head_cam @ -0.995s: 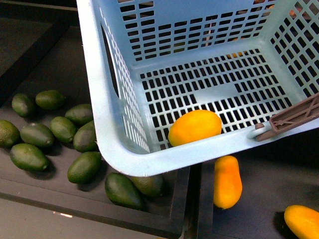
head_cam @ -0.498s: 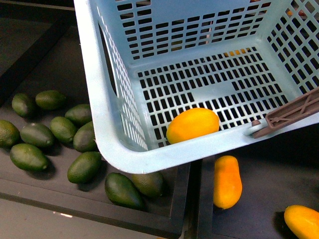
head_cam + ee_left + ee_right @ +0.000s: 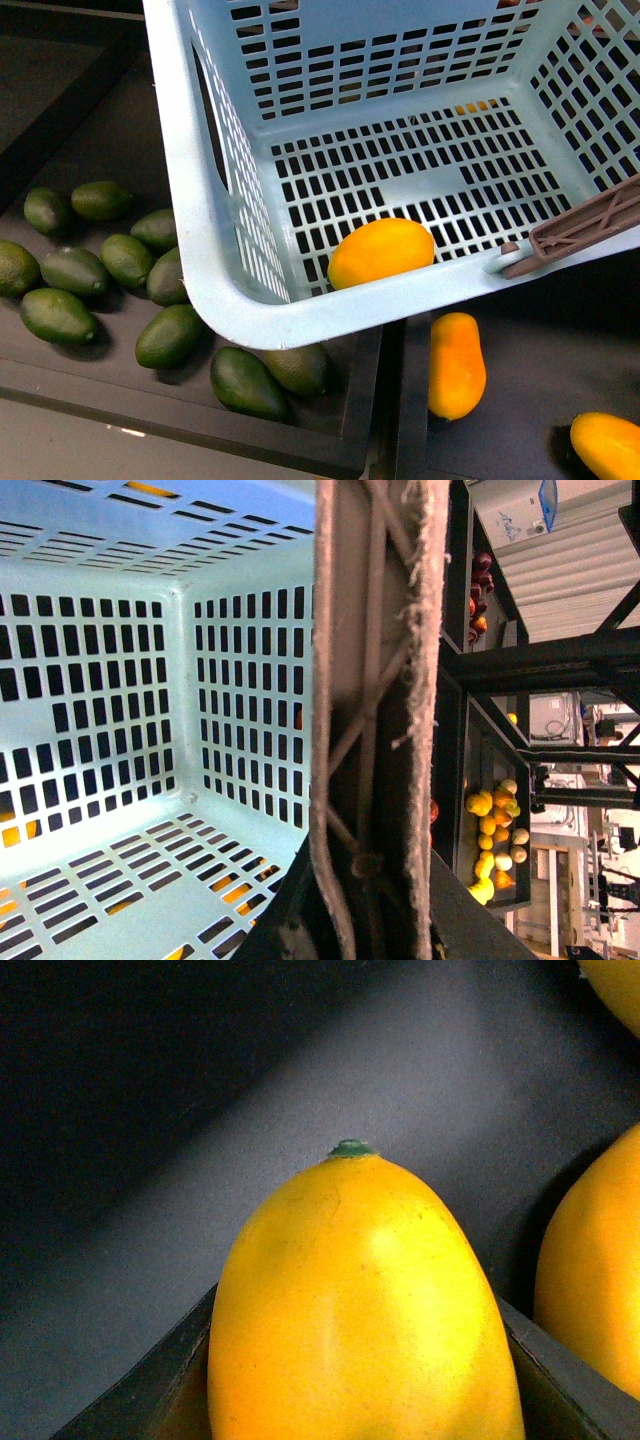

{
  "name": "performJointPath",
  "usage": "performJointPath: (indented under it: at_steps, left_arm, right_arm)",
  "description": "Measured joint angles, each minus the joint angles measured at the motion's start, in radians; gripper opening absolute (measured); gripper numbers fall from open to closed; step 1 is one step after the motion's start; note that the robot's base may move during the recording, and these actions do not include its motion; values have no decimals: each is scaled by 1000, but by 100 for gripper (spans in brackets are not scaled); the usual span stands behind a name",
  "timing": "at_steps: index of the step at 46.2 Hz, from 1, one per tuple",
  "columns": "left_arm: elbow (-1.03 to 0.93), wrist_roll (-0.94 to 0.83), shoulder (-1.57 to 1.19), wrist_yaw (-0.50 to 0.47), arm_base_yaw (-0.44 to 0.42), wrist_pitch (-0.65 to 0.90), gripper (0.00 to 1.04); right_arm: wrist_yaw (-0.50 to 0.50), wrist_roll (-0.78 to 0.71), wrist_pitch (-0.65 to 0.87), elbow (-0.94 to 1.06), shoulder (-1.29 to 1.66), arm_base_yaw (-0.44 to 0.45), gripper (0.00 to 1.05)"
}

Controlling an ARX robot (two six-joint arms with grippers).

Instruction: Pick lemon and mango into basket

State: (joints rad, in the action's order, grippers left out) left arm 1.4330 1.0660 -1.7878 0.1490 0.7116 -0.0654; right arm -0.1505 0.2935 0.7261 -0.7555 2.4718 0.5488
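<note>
Our left end effector (image 3: 545, 243), clamped on the basket (image 3: 190, 200) rim, has nudged it toward 10 o'clock. The lemon (image 3: 381, 252) rode along inside. The mango (image 3: 456, 364) lies outside at 6 o'clock. The right end effector (image 3: 360, 1370) flanks a yellow fruit (image 3: 360, 1280); we cannot tell its grip.

My left finger (image 3: 375, 730) is a brown lattice, thin ribs crossing between two long strips, with a pale edge frayed into loose threads. From the front the finger (image 3: 585, 225) shows brown and ribbed, ending in a small grey round tip. My right fingers (image 3: 130, 1405) are plain dark grey wedges
</note>
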Motion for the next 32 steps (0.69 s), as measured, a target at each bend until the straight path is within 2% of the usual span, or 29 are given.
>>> performJointPath:
  at_steps: [9,14,19,24,32]
  left_arm:
    - [0,0,0,1,0,0,6]
    - [0,0,0,1,0,0,6]
    - [0,1,0,1,0,0,6]
    - [0,0,0,1,0,0,6]
    - [0,0,0,-2,0,0,6]
  right_arm:
    - [62,6,10,72,-107,57,60]
    - [86,-70,21,147,-245,77,60]
    - [175,-126,-32,217,-412,84,60]
    - [278,-177,-148,274,-672,86,60]
    - [361,-159,-316,279,-1027,62,60]
